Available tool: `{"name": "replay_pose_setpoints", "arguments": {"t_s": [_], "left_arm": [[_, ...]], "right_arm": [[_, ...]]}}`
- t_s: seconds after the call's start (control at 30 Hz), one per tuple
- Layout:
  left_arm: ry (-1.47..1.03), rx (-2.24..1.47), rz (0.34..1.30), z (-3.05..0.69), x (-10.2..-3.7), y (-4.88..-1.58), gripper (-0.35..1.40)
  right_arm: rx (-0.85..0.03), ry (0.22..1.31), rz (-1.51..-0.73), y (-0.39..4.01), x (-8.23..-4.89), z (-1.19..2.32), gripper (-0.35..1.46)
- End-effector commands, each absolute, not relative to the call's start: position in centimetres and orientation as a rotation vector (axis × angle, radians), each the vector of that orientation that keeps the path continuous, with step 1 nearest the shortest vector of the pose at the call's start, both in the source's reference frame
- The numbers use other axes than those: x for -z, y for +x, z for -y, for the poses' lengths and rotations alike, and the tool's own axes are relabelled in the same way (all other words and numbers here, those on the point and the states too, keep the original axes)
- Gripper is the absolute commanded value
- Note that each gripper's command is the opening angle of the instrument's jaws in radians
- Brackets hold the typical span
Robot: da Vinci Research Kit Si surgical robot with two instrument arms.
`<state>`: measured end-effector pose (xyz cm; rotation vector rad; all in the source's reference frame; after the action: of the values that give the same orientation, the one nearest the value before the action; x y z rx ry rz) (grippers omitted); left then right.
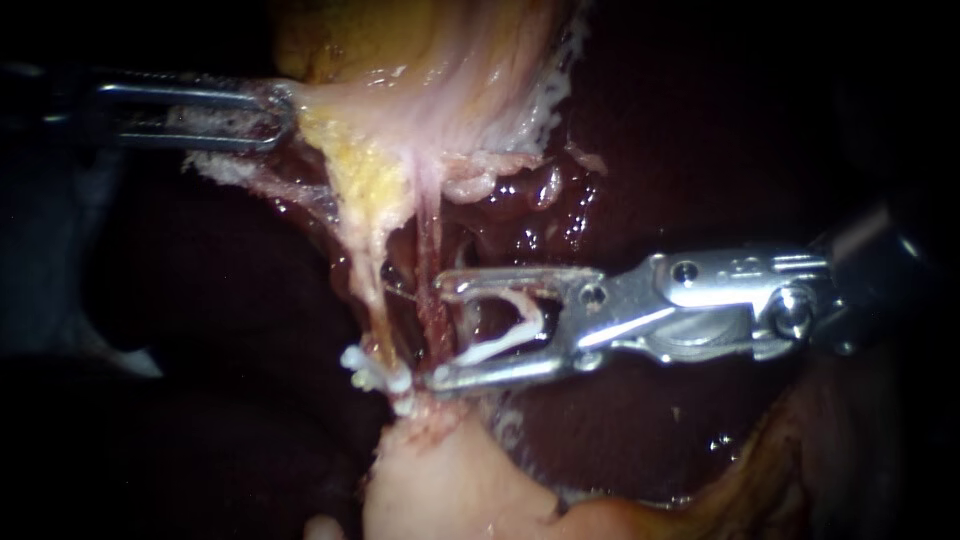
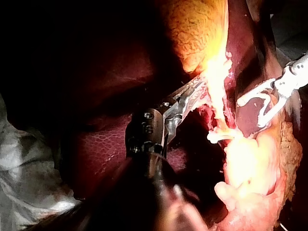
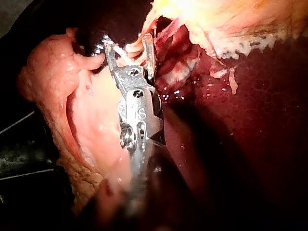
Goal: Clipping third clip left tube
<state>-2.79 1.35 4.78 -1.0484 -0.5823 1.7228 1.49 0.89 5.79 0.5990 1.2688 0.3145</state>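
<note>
Left tube (image 1: 378,300) is a thin, pale yellow string. It runs down from the gallbladder (image 1: 400,50) to a pale pink lump (image 1: 440,480), out in the middle of the liver (image 1: 620,410).

The liver is the biggest thing here. It is dark red and wet, and it lies under everything else. The gallbladder is yellow and pink and is pulled up tight.

The left instrument (image 1: 280,115) comes in from the side. The two jaws of its hand are squeezed onto the bottom edge of the gallbladder and hold it up.

The right instrument (image 1: 440,333) is shiny metal. The jaws of its hand stand wide apart with an open clip (image 1: 505,335) sitting between them and touching both. The jaw tips are right at the right tube (image 1: 430,310), a thin red string just beside the left tube. I cannot tell if that red string is inside the jaws or only behind them. The left tube is just past the tips.

Low down on the left tube, near the pink lump, little white shut clips (image 1: 375,378) sit bunched together.
</note>
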Motion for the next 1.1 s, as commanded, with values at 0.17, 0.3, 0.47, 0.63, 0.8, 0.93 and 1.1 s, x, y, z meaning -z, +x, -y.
{"name": "replay_pose_setpoints", "arguments": {"t_s": [0.17, 0.3, 0.47, 0.63, 0.8, 0.93, 1.1], "left_arm": [[-1.048, -1.723, 0.582, -1.35, -4.78, -2.79, -0.35], [-1.048, -1.723, 0.582, -1.35, -4.77, -2.79, -0.35], [-1.048, -1.723, 0.582, -1.35, -4.77, -2.79, -0.35], [-1.048, -1.723, 0.582, -1.34, -4.77, -2.79, -0.35], [-1.048, -1.723, 0.582, -1.34, -4.76, -2.80, -0.35], [-1.048, -1.722, 0.582, -1.34, -4.77, -2.80, -0.35], [-1.048, -1.722, 0.582, -1.34, -4.77, -2.80, -0.35]], "right_arm": [[-0.321, 0.615, -1.263, 1.59, -5.95, -0.83, 0.50], [-0.326, 0.626, -1.259, 1.67, -6.10, -0.78, 0.50], [-0.330, 0.627, -1.256, 1.72, -6.21, -0.82, 0.50], [-0.331, 0.625, -1.256, 1.72, -6.33, -0.91, 0.50], [-0.331, 0.623, -1.255, 1.71, -6.43, -0.97, 0.50], [-0.320, 0.652, -1.265, 1.75, -6.46, -1.00, 0.50], [-0.306, 0.701, -1.312, 1.88, -6.43, -0.99, 0.50]]}}
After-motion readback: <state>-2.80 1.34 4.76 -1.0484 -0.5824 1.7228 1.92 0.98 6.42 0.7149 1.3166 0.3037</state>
